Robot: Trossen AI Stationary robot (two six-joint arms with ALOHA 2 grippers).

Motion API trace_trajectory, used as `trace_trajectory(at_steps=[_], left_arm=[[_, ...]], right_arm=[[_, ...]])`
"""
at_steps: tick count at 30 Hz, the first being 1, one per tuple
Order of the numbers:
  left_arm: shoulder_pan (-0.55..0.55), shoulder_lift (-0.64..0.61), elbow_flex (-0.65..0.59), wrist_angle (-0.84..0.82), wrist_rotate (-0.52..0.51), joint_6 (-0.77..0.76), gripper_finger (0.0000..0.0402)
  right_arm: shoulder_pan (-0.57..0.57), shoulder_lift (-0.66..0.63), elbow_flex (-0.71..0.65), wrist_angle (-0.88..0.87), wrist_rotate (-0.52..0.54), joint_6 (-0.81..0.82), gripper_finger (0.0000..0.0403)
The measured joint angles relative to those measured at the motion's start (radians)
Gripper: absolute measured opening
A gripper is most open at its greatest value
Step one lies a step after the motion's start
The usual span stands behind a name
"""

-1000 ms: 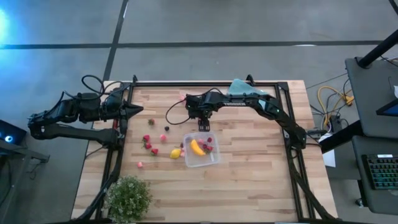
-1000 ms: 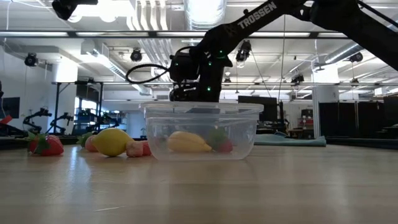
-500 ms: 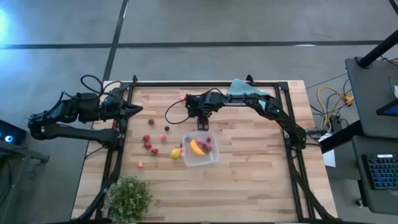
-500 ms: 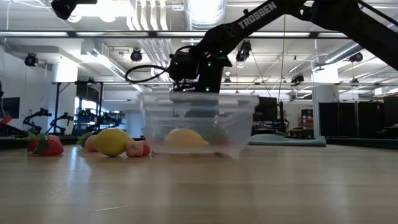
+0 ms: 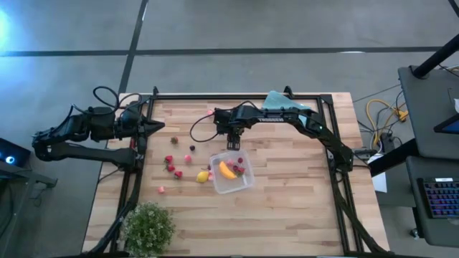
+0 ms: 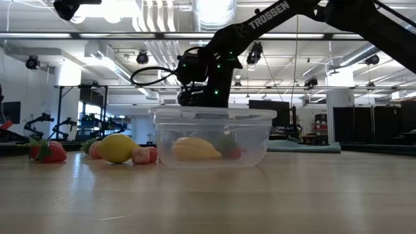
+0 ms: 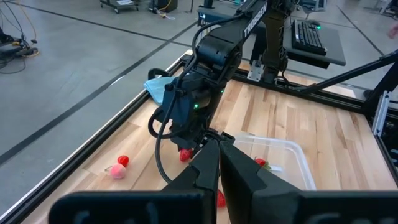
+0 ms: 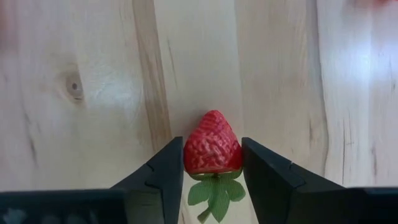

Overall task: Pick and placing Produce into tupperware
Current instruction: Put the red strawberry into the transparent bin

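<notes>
The clear tupperware (image 5: 231, 172) sits mid-table with a yellow banana (image 5: 226, 170) and red pieces inside; the low view shows its wall (image 6: 211, 138). My right gripper (image 5: 231, 144) hangs just beyond its far rim, pointing down, shut on a red strawberry (image 8: 212, 146). More produce lies left of the box: a lemon (image 5: 203, 176), several red and pink strawberries (image 5: 171, 168) and dark pieces (image 5: 174, 140). My left gripper (image 5: 161, 127) waits shut at the table's left edge. My right gripper pinches the strawberry by its two sides (image 8: 189, 155) between both fingers (image 8: 166, 171), coming from above and pointing down. The leafy cap (image 8: 214, 190) is toward the bottom of the wrist view and the tip points away along the wooden table. Whether the tip touches the wood, I cannot tell.
A leafy green plant (image 5: 148, 228) stands at the near left corner. A folded teal cloth (image 5: 283, 102) lies at the far edge. A black cable (image 5: 199, 129) loops by the right arm. Bare wood stretches right of and nearer than the box.
The tupperware has jolted: half a second ago it was shifted and tipped, and now it sits flat again in about the same place. My right gripper has stayed by the box's far rim.
</notes>
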State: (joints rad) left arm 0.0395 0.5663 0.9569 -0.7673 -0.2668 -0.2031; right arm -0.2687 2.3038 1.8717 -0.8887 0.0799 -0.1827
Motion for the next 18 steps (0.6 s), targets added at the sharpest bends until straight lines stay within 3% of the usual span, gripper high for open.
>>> trace_trajectory(at_steps=[12,18], left_arm=[[0.0,0.0,0.0,0.0,0.0,0.0,0.0],[0.0,0.0,0.0,0.001,0.0,0.0,0.0]], right_arm=[[0.006,-0.083,0.05,-0.097,-0.013,0.075,0.0137],[0.069,-0.171,0.086,-0.234,-0.184,0.093,0.0137]])
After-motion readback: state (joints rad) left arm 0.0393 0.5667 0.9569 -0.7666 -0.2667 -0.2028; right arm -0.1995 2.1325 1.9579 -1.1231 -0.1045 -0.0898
